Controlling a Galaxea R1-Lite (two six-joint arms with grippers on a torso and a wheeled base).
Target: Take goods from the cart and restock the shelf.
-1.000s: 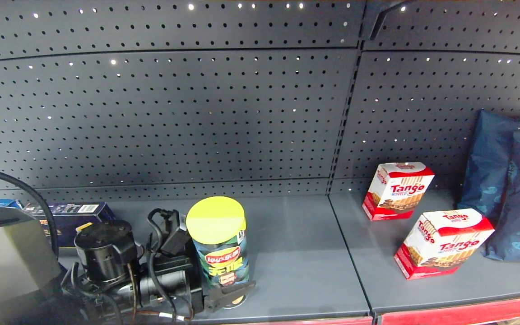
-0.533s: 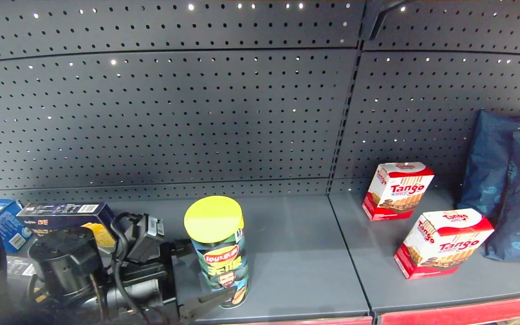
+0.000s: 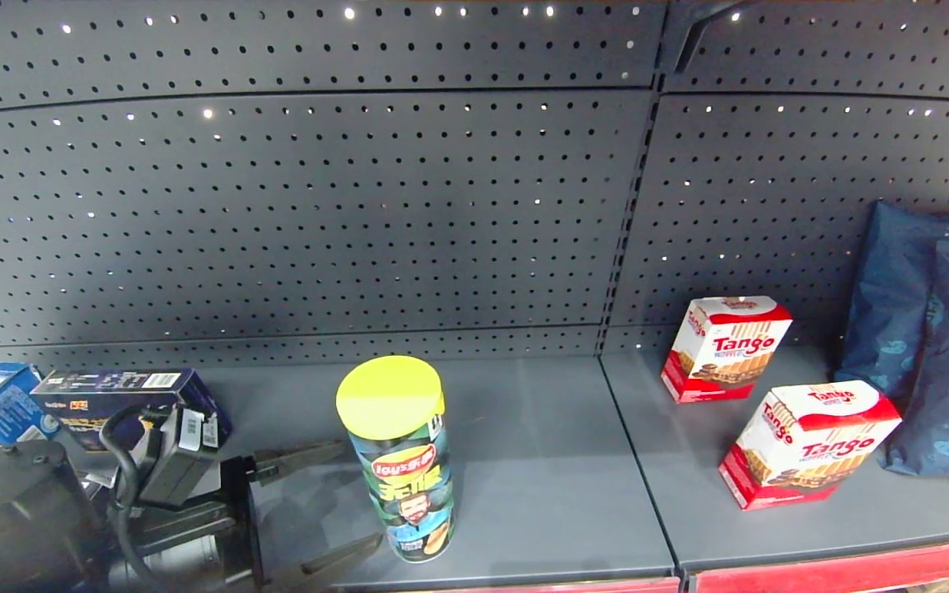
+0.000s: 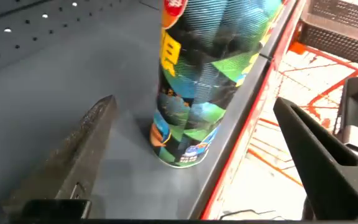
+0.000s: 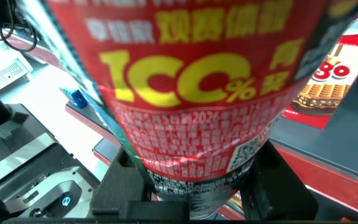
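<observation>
Chip canister [image 3: 399,461], a glossy printed tube with a flat yellow lid [image 3: 390,398], stands upright near the front edge of the smooth grey metal shelf [image 3: 540,445], left of centre. My left gripper [image 3: 359,492] sits just to its left, fingers spread wide and clear of the tube. My right gripper [image 5: 197,196] clamps a second, red-printed canister [image 5: 191,93]. Farther right, a red-and-white cardboard box [image 3: 726,346] and its twin [image 3: 808,445] sit beside soft dark-blue bags [image 3: 936,329].
</observation>
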